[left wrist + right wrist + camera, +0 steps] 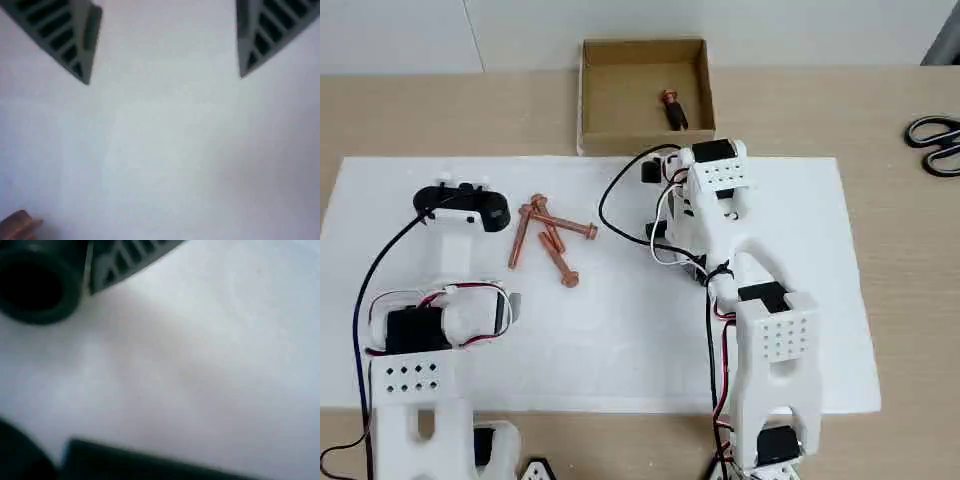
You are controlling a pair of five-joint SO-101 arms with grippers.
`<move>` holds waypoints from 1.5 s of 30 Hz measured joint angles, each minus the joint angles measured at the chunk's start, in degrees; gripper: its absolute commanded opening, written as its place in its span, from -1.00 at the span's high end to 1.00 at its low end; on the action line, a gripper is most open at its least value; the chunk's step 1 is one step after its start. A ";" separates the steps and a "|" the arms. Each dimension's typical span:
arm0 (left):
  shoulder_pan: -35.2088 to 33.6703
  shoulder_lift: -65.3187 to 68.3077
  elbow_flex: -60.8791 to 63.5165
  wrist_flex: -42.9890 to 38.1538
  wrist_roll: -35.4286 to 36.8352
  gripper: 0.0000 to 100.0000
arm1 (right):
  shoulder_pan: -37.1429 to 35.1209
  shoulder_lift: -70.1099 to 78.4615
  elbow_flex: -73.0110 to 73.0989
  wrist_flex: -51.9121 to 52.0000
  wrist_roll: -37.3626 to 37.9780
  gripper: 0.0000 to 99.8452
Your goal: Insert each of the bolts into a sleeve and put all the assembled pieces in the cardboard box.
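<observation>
Several copper bolts (552, 240) lie in a loose heap on the white sheet (620, 340). My left gripper (164, 77) hangs open over bare sheet just left of the heap (465, 203), and one bolt head (17, 225) shows at the edge of its wrist view. My right gripper (77, 365) is low over the sheet, under the right arm (715, 190), with its jaws close together. A black sleeve (32, 290) lies right beside one of its fingers (130, 260), with its hollow end facing the camera. The cardboard box (590, 100) holds one bolt inside a black sleeve (672, 110).
Scissors (935, 143) lie on the wooden table at the far right. The box stands just beyond the sheet's far edge. Cables run from the right arm across the sheet's middle (615, 215).
</observation>
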 measured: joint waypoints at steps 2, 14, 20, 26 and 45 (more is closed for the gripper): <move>0.00 0.00 0.00 0.00 0.00 0.63 | 0.26 0.00 -0.18 -0.09 0.18 0.97; 0.00 0.00 -4.57 2.73 0.00 0.64 | 0.09 -6.07 -0.88 0.88 1.76 0.99; 0.00 2.64 -10.02 3.78 0.00 0.64 | 0.18 -18.73 1.41 0.88 1.76 0.99; 0.00 18.29 -18.99 3.34 0.00 0.64 | 0.26 -24.35 7.65 0.97 1.76 0.99; -0.09 68.48 -46.68 -11.78 -3.43 0.64 | 0.18 -25.85 12.31 0.97 1.76 0.99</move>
